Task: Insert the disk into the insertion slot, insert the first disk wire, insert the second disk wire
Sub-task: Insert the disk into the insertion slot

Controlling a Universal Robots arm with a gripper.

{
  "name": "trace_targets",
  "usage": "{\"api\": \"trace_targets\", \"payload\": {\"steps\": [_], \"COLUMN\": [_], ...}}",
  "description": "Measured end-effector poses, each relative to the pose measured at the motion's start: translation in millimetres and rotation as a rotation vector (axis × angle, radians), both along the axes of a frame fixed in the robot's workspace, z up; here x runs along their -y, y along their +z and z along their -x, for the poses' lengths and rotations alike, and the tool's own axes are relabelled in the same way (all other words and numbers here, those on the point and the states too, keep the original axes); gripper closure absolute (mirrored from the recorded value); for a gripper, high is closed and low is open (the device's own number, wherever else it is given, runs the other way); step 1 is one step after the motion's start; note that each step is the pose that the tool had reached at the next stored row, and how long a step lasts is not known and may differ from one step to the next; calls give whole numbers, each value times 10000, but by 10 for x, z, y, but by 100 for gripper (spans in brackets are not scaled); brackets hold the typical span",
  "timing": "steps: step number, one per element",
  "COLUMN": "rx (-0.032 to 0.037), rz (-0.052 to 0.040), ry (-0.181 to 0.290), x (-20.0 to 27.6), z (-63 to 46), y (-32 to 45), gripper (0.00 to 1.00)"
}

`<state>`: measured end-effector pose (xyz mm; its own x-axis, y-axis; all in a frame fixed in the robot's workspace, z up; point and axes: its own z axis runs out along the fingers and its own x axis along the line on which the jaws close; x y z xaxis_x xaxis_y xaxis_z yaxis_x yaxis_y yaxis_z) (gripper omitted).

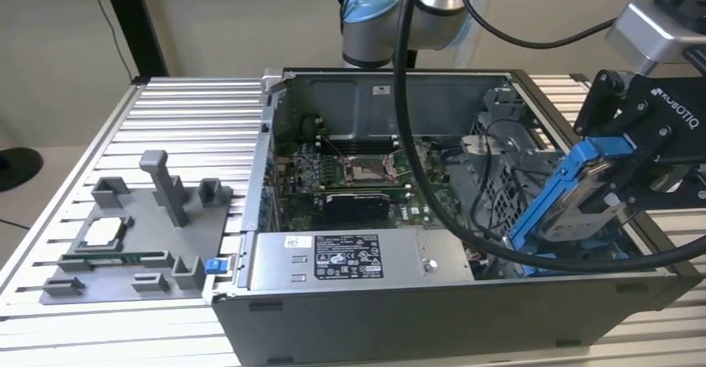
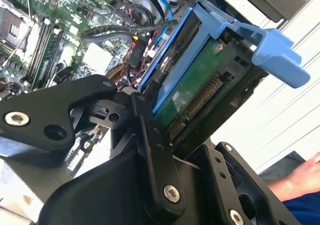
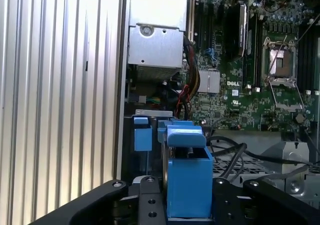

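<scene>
Disk tilts at case on slatted table.

One disk, one gripper and one arm. One open computer case on the worktop, holding one motherboard and one silver box. One grey fixture plate by the worktop's edge at the exterior view's left. One hand.

I work in soft, even light; the ribbed table glares white in the second wrist view, the disk is brightly lit, the case interior lies shadowed.
</scene>
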<state>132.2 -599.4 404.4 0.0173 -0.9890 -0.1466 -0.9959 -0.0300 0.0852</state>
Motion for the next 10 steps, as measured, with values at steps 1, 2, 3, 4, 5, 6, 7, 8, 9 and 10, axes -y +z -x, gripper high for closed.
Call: {"api": "trace_targets", "payload": {"steps": [1, 2, 3, 4, 5, 6, 7, 8, 9, 10], "rx": [0, 0, 0, 0, 0, 0, 0, 0, 0, 0], "rz": [0, 0, -1, 1, 1, -1, 1, 1, 1, 1], "ry": [0, 0, 1, 1, 0, 0, 0, 0, 0, 0], "x": [1, 1, 2, 4, 8, 15, 23, 30, 33, 34], "z": [0, 0, 1, 2, 4, 5, 5, 5, 7, 10], "y": [0, 0, 0, 1, 0, 0, 1, 1, 0, 1], "gripper": [100, 100, 100, 100, 100, 100, 100, 100, 100, 100]}}
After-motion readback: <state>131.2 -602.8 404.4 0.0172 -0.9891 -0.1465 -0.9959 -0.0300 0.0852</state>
